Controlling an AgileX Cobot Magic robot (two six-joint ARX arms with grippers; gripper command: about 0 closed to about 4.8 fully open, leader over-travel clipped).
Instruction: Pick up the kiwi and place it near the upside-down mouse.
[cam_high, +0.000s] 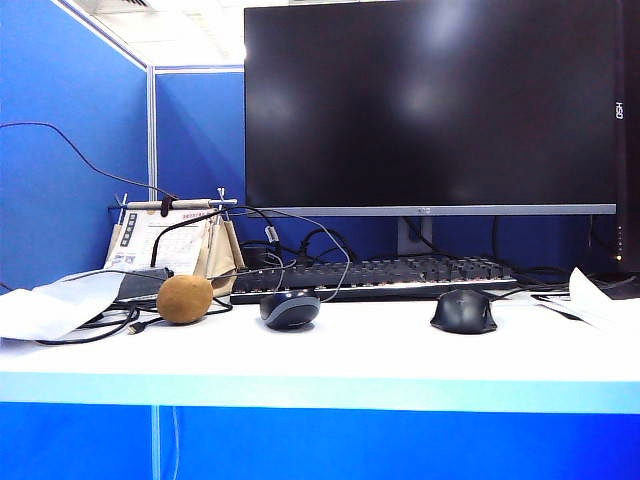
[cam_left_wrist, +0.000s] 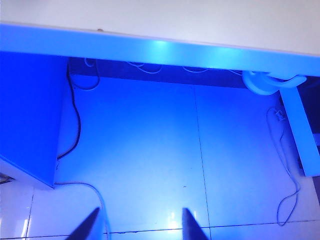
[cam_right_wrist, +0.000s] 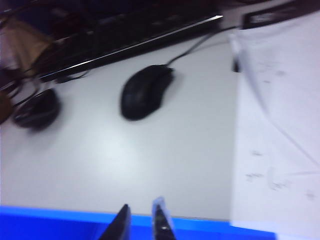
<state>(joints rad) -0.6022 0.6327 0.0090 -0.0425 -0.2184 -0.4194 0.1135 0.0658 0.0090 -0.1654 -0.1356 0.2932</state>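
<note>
1. The kiwi (cam_high: 185, 299) is a brown, fuzzy, egg-shaped fruit with a greenish-tan tinge, lying on its side on the white counter (cam_high: 330, 350), toward the left of the exterior view.
2. It sits just left of the upside-down mouse (cam_high: 290, 309), near it but not touching, with a black cable (cam_high: 95, 333) running on the counter by its base.
3. The upside-down mouse is small and dark with a lighter grey-blue patch across its face; it lies in front of the keyboard (cam_high: 375, 277).
4. Mice: two. The second is an all-black, higher-domed mouse (cam_high: 464, 310), well to the right of the first.
5. Kiwis: one. Keyboards: one, black. Monitors: one, a large dark monitor (cam_high: 430, 105) behind the keyboard.
6. A small desk calendar (cam_high: 170, 240) stands behind the kiwi; white paper (cam_high: 55, 305) lies at the counter's left end and more paper (cam_high: 590, 295) at its right end.
7. The left gripper (cam_left_wrist: 140, 227) hangs out past the counter's front edge, over the tiled floor (cam_left_wrist: 150, 150); its fingers (cam_left_wrist: 192, 227) stand partly open with nothing between them.
8. The right gripper (cam_right_wrist: 141, 222) hovers above the counter's blue front edge, facing the black mouse; its fingers (cam_right_wrist: 161, 220) are close together with only a narrow gap, and hold nothing.
9. Neither gripper shows in the exterior view, and neither is near the kiwi.
</note>
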